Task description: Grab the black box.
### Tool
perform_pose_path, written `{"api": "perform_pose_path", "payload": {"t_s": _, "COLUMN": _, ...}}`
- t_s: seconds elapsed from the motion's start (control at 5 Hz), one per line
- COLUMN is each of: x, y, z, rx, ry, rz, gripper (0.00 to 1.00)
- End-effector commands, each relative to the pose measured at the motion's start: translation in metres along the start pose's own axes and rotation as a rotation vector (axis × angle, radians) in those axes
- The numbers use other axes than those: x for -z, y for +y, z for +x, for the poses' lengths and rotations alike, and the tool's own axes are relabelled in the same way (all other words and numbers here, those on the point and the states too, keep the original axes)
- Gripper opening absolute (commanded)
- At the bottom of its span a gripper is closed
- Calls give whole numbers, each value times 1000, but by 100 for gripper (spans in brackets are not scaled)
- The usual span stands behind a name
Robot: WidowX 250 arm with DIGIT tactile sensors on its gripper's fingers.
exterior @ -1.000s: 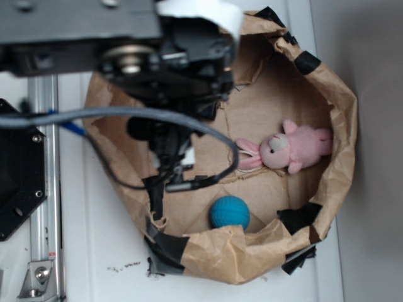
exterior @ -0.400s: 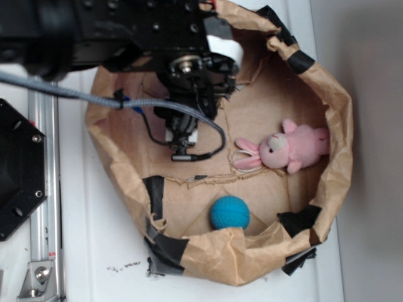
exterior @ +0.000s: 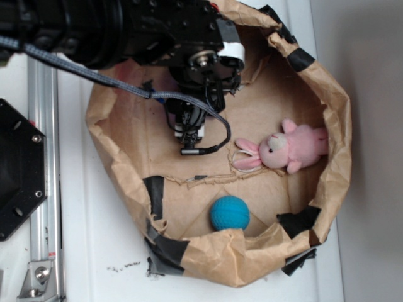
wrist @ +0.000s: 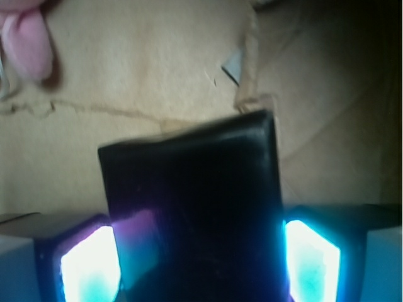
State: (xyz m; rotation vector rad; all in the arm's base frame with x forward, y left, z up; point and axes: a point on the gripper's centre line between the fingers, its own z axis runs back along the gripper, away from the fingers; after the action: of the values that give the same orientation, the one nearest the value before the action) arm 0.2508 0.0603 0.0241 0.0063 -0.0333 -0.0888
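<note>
Pink plush bunny [exterior: 291, 148] and blue ball [exterior: 230, 212] inside taped brown paper nest [exterior: 334, 119]

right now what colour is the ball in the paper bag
Blue-teal ball, clearest in the exterior view.

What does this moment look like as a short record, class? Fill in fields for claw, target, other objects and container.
claw: over the left part of the paper bag, closed on the black box
target: black box sits between the two lit fingers, seen in the wrist view
other objects: pink plush bunny at right; blue ball near the front wall
container: crumpled brown paper bag patched with black tape
</note>
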Motion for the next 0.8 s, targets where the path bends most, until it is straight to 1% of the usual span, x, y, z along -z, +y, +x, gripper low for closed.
{"api": "perform_pose_path", "payload": {"t_s": 0.0, "x": 12, "y": -8, "z": 25, "rx": -10, "ry": -10, "rz": 36, "gripper": 0}}
{"api": "perform_pose_path", "payload": {"t_s": 0.2, "x": 4, "y": -3, "z": 22, "rx": -38, "ry": -15, "rz": 37, "gripper": 0}}
{"api": "perform_pose_path", "payload": {"t_s": 0.4, "x": -13, "y": -5, "z": 17, "rx": -48, "ry": -38, "rz": 47, "gripper": 0}}
{"api": "perform_pose_path", "payload": {"t_s": 0.6, "x": -52, "y": -22, "z": 13, "rx": -19, "ry": -79, "rz": 79, "gripper": 0}}
